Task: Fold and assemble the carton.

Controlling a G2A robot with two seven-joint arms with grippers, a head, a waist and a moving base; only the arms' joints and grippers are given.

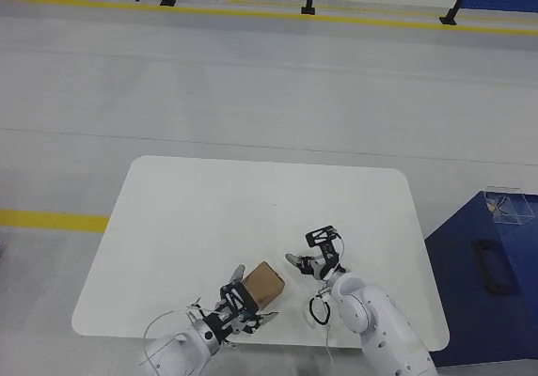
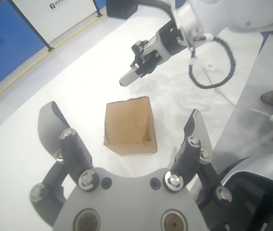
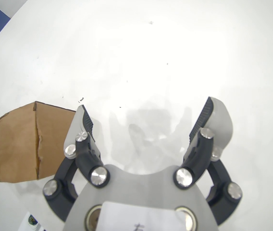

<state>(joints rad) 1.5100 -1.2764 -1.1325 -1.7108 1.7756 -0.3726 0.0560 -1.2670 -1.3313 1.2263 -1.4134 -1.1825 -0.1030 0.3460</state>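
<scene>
carton: upright on the desk near its front edge, between the two tools, no contact seen
left tool: wide open, empty, facing carton
right tool: open, empty, just beside carton
handling: likely light, thin card, dents easily, slides if pushed
grip: opposite flat walls, gentle squeeze, avoid the frayed seam
</scene>
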